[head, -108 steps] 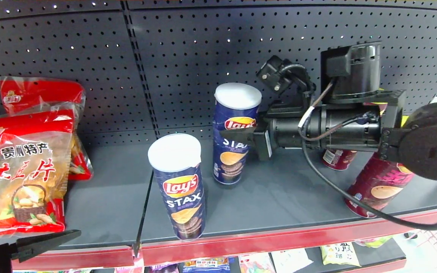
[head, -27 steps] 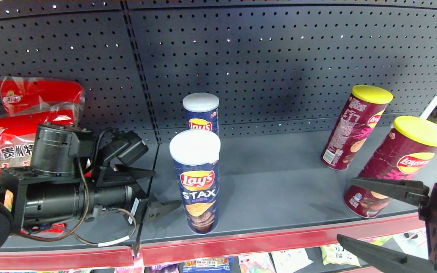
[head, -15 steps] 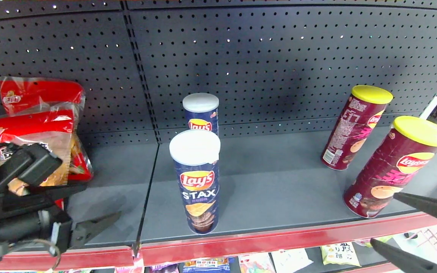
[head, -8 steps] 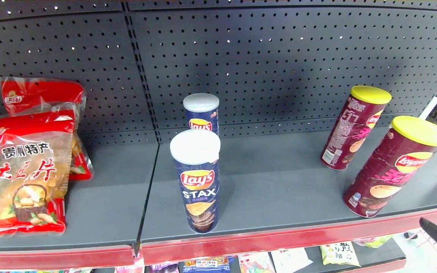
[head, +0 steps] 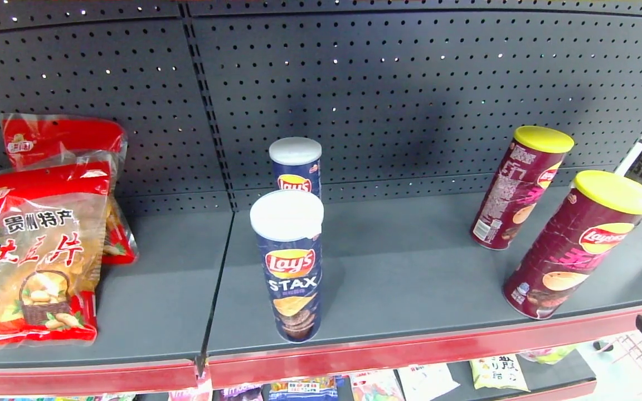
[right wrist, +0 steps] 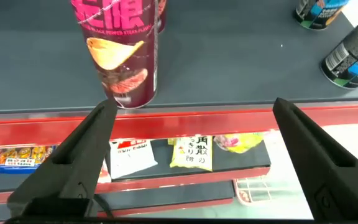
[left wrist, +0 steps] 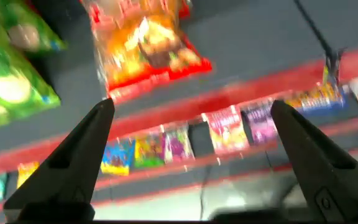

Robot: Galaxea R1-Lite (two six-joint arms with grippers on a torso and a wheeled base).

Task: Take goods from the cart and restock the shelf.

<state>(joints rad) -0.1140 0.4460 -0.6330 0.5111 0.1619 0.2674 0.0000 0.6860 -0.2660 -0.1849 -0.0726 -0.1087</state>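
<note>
Navy cardboard chip can w/ white lid (head: pixel 291 267) stands upright near front edge of grey metal shelf (head: pixel 410 278). 2nd navy can (head: pixel 295 164) is directly behind it. Two maroon yellow-lidded cans (head: pixel 572 245) are well to its right and red snack bags (head: pixel 42 250) to its left. Left gripper (left wrist: pixel 191 104) & right gripper (right wrist: pixel 194 102): fingers spread wide, nothing held.

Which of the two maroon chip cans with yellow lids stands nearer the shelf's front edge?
The right-hand maroon can; the other maroon can stands farther back.
</note>
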